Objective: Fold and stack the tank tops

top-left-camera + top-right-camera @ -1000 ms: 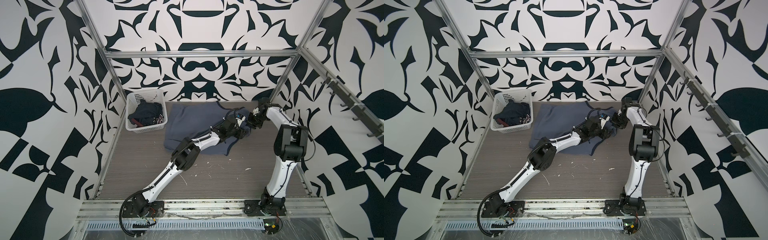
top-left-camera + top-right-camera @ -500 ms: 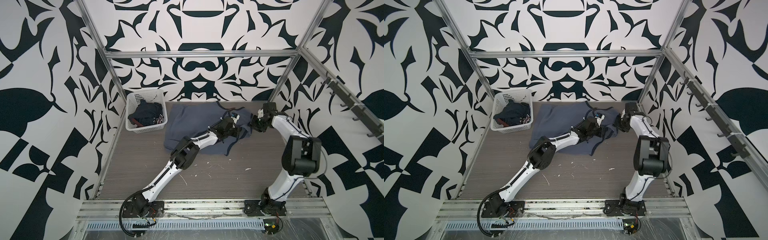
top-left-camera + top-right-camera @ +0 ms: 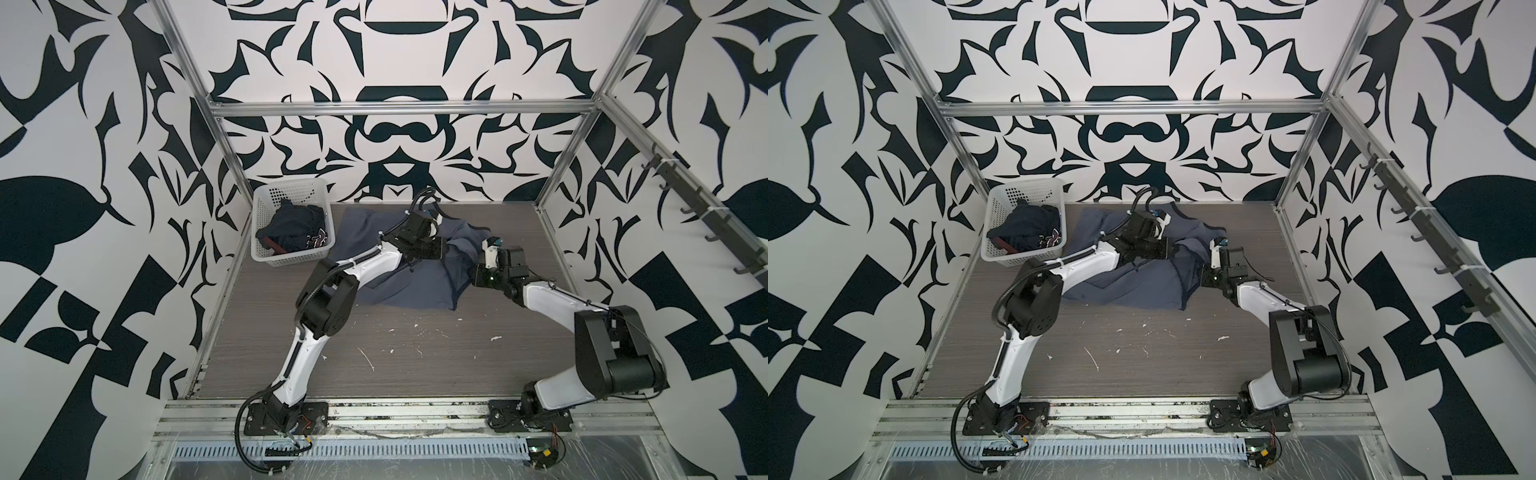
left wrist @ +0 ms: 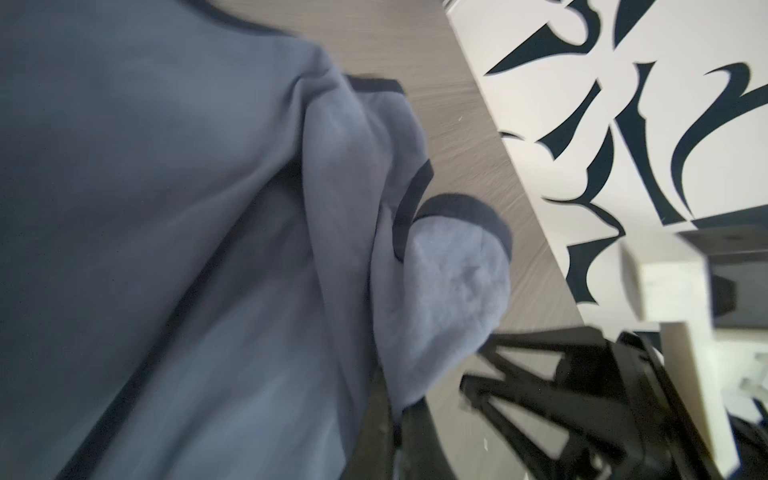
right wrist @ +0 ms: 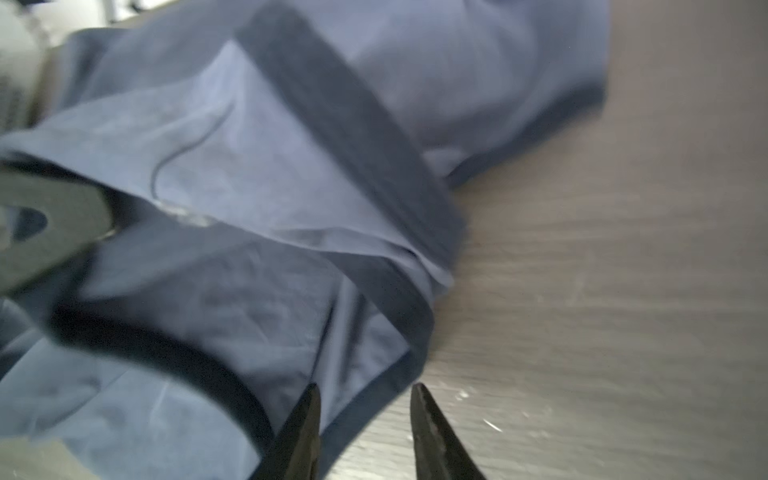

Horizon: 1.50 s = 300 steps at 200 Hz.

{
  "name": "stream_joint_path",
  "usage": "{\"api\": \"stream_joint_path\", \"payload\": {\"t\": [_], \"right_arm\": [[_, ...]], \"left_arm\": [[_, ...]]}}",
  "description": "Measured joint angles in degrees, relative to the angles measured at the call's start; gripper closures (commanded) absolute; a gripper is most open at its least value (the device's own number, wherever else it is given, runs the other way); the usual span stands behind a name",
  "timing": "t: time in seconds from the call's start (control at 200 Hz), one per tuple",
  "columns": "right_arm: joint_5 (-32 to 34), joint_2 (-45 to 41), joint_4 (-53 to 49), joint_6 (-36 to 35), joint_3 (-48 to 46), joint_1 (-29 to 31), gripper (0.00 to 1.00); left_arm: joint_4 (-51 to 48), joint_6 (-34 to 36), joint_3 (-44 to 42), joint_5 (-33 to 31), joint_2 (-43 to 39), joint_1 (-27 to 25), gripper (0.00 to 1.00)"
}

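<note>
Left gripper (image 3: 444,250), closed tight, pinches a bunched, navy-trimmed strap of the slate-blue tank top (image 3: 399,286). The top lies rumpled across the far middle of the table (image 3: 415,365), partly under the left arm. Right gripper (image 5: 365,399) sits low at that top's right edge, jaws parted with a clear gap, the trimmed hem just at its fingertips and nothing gripped; the navy tank top (image 3: 291,232) is heaped in the white basket (image 3: 266,199) at far left.

Rumpled slate-blue tank top (image 3: 415,286) — beside basket (image 3: 262,216)
</note>
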Motion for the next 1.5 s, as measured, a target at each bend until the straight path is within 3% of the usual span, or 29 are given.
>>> {"api": "stream_joint_path", "payload": {"t": [0.275,0.52,1.01,1.5], "right_arm": [[-1.9,-8.2,14.7,-11.2,-8.5,11.5,0.63],[-3.2,-7.1,17.6,-18.6,-7.9,12.6,0.65],[6.0,6.7,26.4,-29.5,-3.7,16.2,0.61],[11.5,12.2,29.1,-36.3,-0.7,17.2,0.55]], "left_arm": [[-8.8,1.6,-12.7,2.2,-12.1,2.2,1.0],[-9.8,2.5,-15.5,4.4,-13.0,2.2,1.0],[-8.7,0.3,-15.8,7.3,-13.0,2.5,1.0],[-8.5,-1.5,-15.9,8.6,-13.0,2.5,1.0]]}}
